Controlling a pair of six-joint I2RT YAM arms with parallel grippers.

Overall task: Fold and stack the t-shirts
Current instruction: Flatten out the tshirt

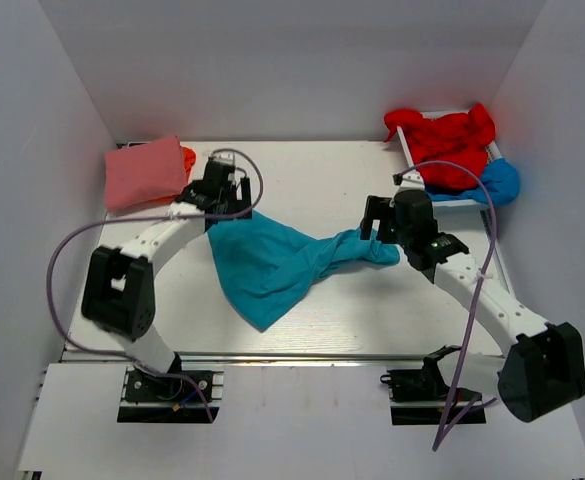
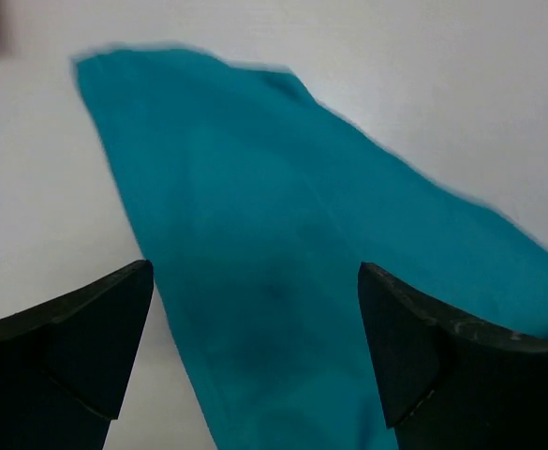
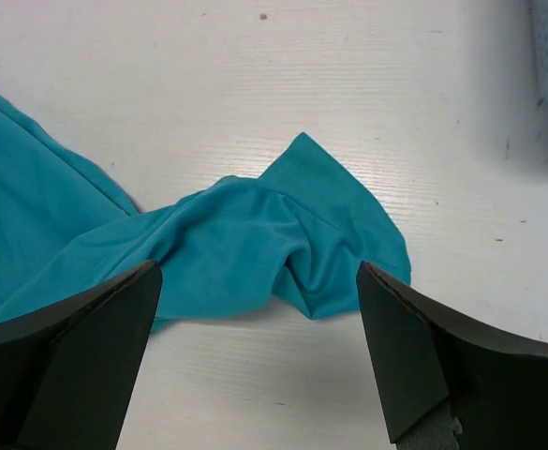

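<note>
Fabric of teal t-shirt (image 1: 267,265) lies twisted between left gripper (image 2: 255,270) and right gripper (image 3: 259,267), both spread apart

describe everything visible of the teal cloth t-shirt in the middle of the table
The teal soft-cloth t-shirt lies unfolded on the white table, broad and fairly flat near the left gripper, twisted into a narrow wrinkled end near the right gripper. Both grippers are open at its ends; neither holds it.

Open right gripper (image 3: 255,352) above bunched teal t-shirt (image 3: 283,239).
</note>
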